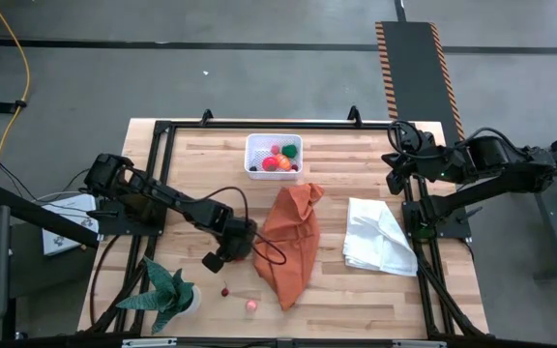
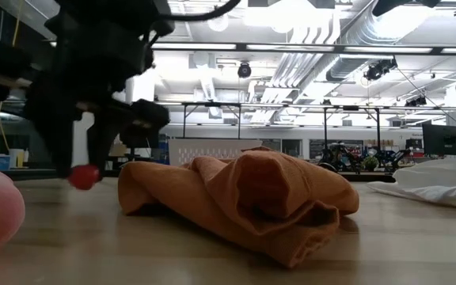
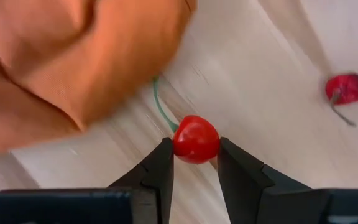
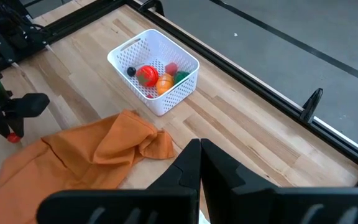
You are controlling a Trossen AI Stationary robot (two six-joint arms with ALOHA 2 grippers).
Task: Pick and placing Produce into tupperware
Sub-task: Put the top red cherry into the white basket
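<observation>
Wooden table [image 1: 356, 290] job's maybe half done: tupperware [image 1: 257, 145] at the far edge already has several produce pieces. Left gripper [image 3: 194, 163] fingers pinch a red cherry [image 3: 196, 139] beside the orange cloth [image 1: 293, 242]; another cherry [image 1: 224, 291] and a pink fruit [image 1: 251, 306] still wait. Right gripper [image 4: 199, 163] parked, fingers shut.
</observation>
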